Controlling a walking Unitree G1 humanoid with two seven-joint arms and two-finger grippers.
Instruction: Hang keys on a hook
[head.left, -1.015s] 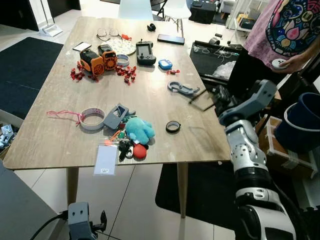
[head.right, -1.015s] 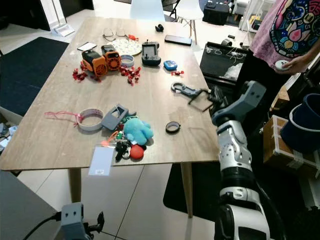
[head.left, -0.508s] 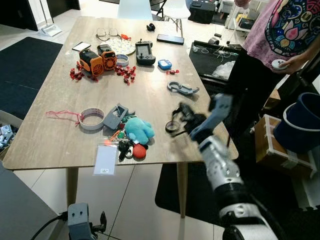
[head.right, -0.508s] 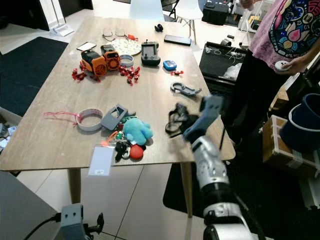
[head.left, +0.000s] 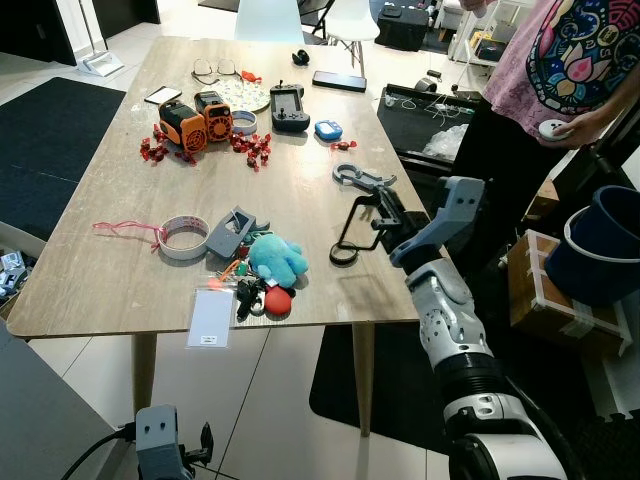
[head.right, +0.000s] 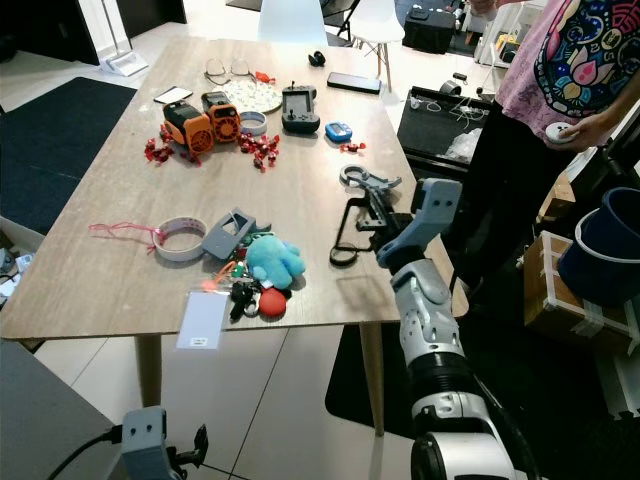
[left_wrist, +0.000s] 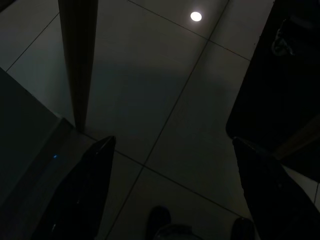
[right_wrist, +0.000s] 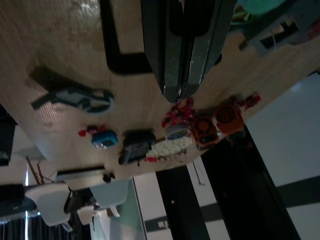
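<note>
The bunch of keys (head.left: 262, 293) with a soft teal toy (head.left: 278, 259) and a round red tag (head.left: 279, 302) lies near the front edge of the long wooden table (head.left: 300, 140). Its long line runs from 12 to 6 o'clock, with the toy at 12 and the black keys and tag at 6. The right gripper (head.left: 341, 240) hangs over the table at 3 o'clock from the toy, fingers closed on a black frame, tips pointing down just above a small black ring (head.left: 343, 257). The left gripper (left_wrist: 170, 150) hangs low over the dark floor, fingers apart.
</note>
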